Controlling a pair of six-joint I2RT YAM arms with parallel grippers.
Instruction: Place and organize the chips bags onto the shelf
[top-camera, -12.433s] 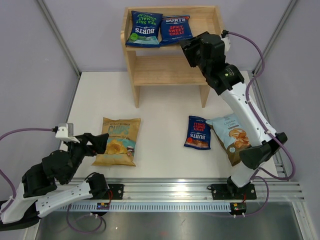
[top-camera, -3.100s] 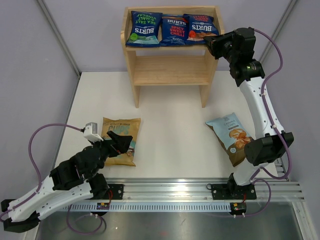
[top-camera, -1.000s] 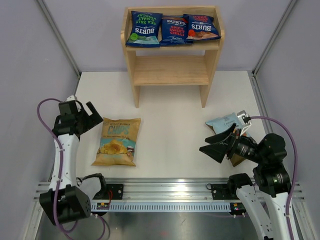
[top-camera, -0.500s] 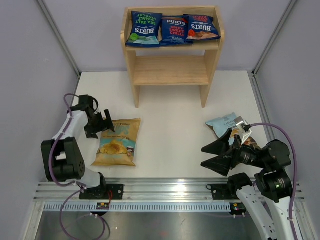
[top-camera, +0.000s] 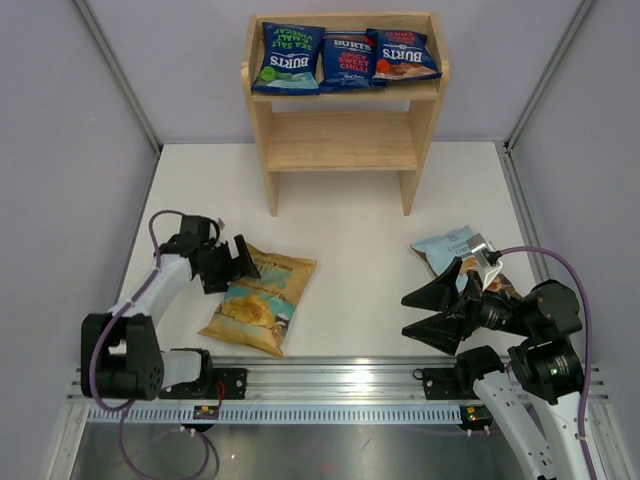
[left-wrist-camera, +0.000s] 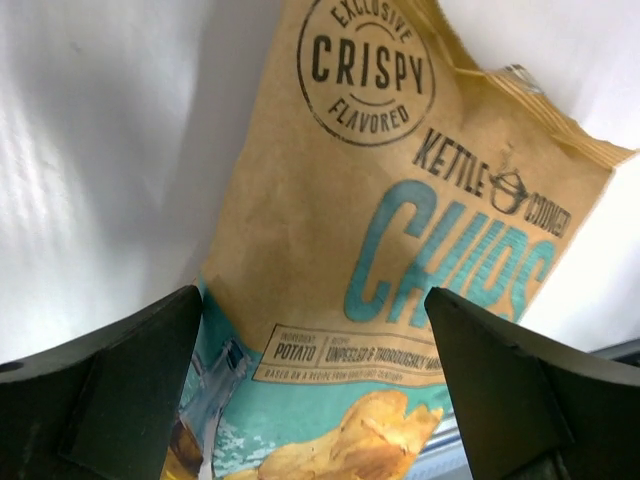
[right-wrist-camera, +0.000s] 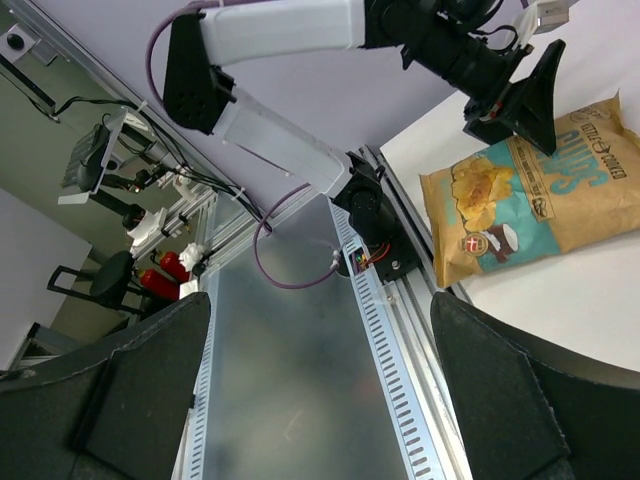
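Evidently the step in hand was the pickup of the tan bag (top-camera: 262, 300). It lay skewed on the worktop toward the near-left corner, printed face up. The left gripper (top-camera: 232, 268) sat low at the bag's top-left edge. In the wrist view its fingers were spread wide with the bag's middle between them, and nothing was clamped. Whether a finger touched the foil could not be told.

The right gripper (top-camera: 410, 317) hovered near the right edge, also splayed and empty, aimed across the table. The light-blue bag (top-camera: 445, 246) lay on the worktop just beyond it, partly hidden by the arm.

The shelf (top-camera: 340, 145) stood mid far edge. Three Burts bags (top-camera: 349, 60) filled its top tier side by side, and its lower tier was bare.

Judged progress: three of five bags shelved. The next move probably called for closing on the tan bag's crimped top, where the foil pinches flat. After that it would need lifting clear and carrying to the lower tier, since the top looked full. The crinkly skin might slip, so a grip well in from the edge seemed wise.
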